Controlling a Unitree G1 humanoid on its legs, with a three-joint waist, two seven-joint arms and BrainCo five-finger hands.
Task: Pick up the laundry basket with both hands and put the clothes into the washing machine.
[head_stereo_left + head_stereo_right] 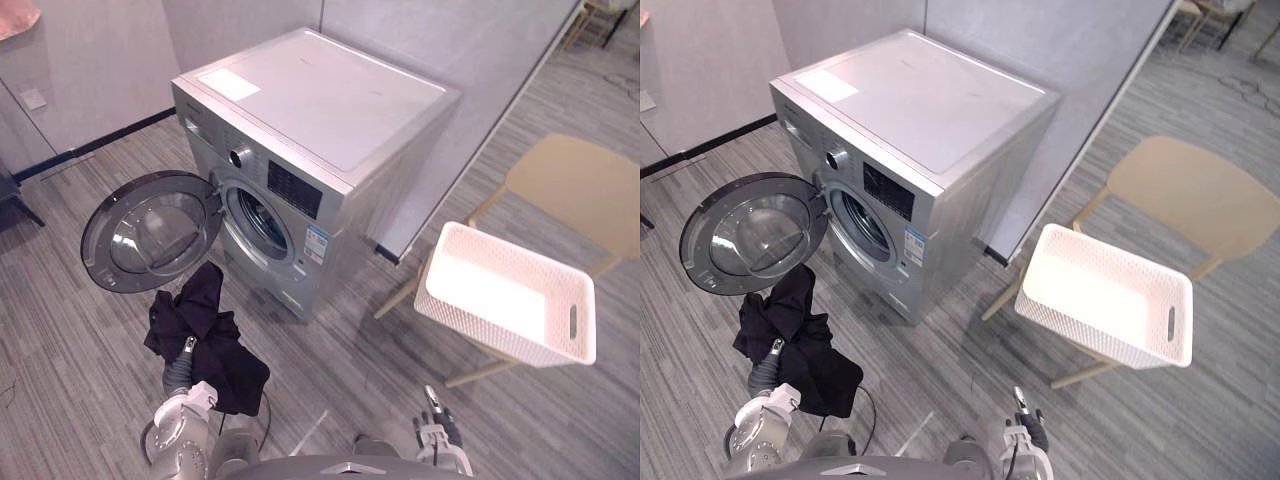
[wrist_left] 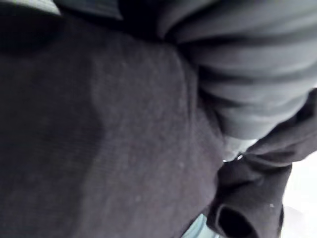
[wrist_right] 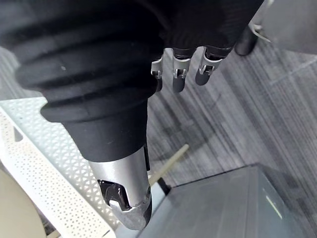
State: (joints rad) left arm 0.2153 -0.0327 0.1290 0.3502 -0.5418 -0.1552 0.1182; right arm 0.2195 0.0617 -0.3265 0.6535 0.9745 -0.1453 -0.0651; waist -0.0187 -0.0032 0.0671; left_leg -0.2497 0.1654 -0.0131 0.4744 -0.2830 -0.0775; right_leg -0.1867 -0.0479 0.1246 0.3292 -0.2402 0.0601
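Though the head views show the black clothes [image 1: 205, 340] draped over the left hand [image 1: 188, 347] by the washing machine [image 1: 310, 110], its grip impossible to tell, the right wrist view shows the right hand [image 3: 179, 74] slack-fingered near the white basket [image 1: 490, 330].

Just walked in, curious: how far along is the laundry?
Done: the white basket looks empty on the chair, and the washing machine door is open. In hand: black clothes hang from the left hand beside the door; right hand idle. Left: pushing them inside.
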